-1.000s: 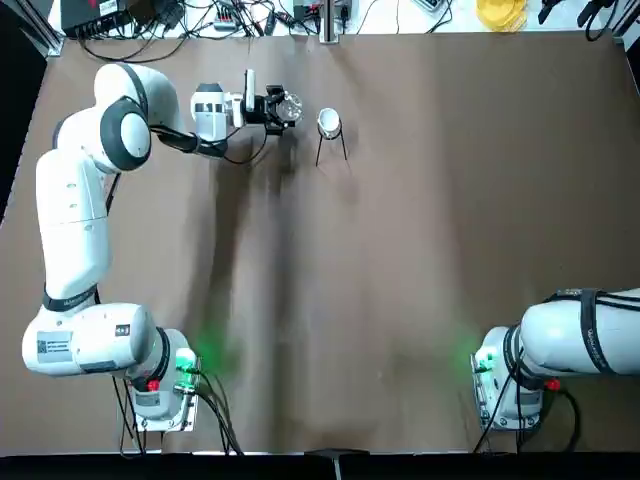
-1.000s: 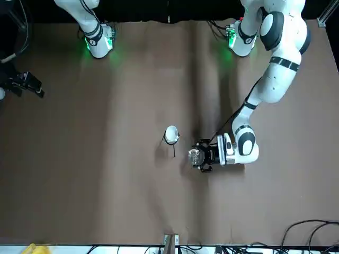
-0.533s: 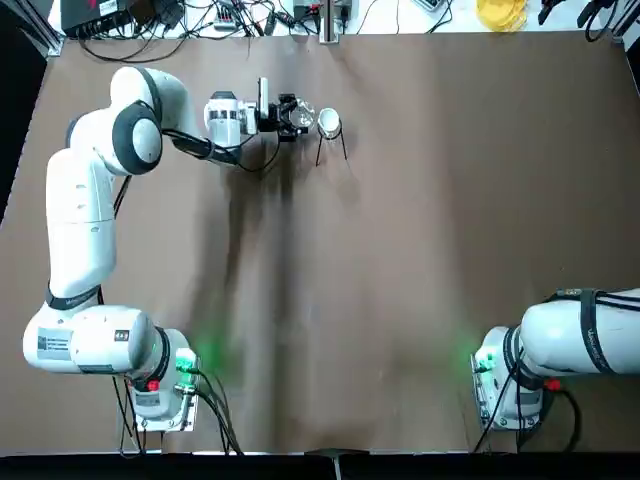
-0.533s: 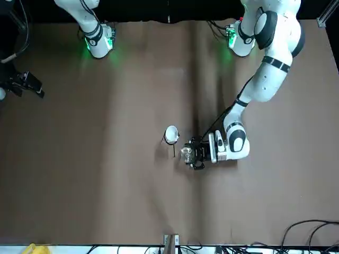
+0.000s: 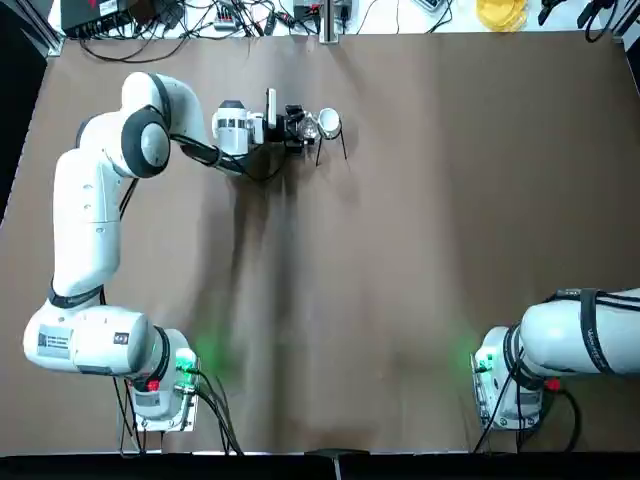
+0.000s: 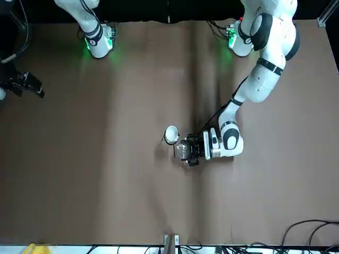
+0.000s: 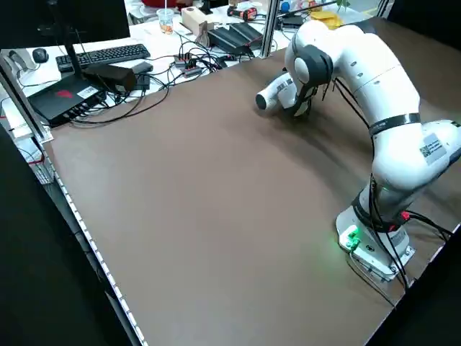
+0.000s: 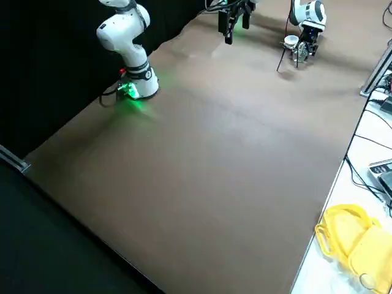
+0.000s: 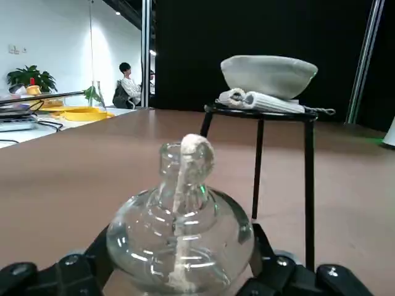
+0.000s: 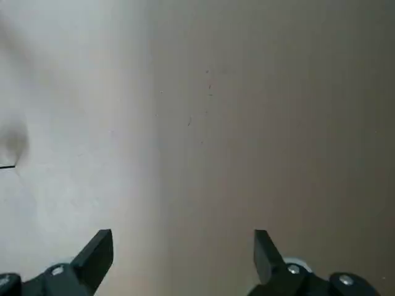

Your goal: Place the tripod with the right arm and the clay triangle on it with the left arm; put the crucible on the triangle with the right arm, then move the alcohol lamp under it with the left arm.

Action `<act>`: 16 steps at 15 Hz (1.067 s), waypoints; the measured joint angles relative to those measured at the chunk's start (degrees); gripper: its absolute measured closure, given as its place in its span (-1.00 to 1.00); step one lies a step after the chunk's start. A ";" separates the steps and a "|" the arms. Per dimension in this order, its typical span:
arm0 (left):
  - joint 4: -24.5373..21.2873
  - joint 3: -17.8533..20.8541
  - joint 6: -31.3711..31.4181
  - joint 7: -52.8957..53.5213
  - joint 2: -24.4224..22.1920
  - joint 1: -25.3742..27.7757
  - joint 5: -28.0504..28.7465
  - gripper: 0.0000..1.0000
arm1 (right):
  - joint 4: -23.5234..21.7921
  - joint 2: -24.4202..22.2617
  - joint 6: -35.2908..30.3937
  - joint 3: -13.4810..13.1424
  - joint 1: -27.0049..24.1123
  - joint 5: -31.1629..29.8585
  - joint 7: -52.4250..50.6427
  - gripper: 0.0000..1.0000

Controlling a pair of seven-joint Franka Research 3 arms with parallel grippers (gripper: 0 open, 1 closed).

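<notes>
My left gripper (image 5: pixel 300 127) is shut on the alcohol lamp (image 5: pixel 309 126), a clear glass vessel with a white wick (image 9: pixel 188 185), held low over the table at the far middle. Just beyond it stands the black wire tripod (image 9: pixel 308 160). The clay triangle (image 9: pixel 259 102) lies on its ring and the white crucible (image 9: pixel 269 73) sits on top. The lamp (image 6: pixel 181 150) is right beside the tripod's legs, left of the crucible (image 5: pixel 329 123) in the top view. My right gripper (image 10: pixel 182 250) is open over bare table; its arm (image 5: pixel 575 340) is parked at the near right.
Cables and electronics line the table's far edge, with a metal post (image 5: pixel 328 20) and a yellow object (image 5: pixel 500 12) there. A keyboard (image 7: pixel 108 54) lies off the far left side. A person (image 9: pixel 129 86) is far off in the room.
My left gripper has carried the alcohol lamp to the right in the top view, from well left of the tripod to right beside its legs. The tripod, crucible and right arm stayed still.
</notes>
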 joint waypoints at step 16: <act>-1.48 0.17 0.16 4.31 0.23 -0.26 0.00 -0.74 | 0.00 -0.01 0.11 -0.03 -0.10 0.00 -0.01 -1.00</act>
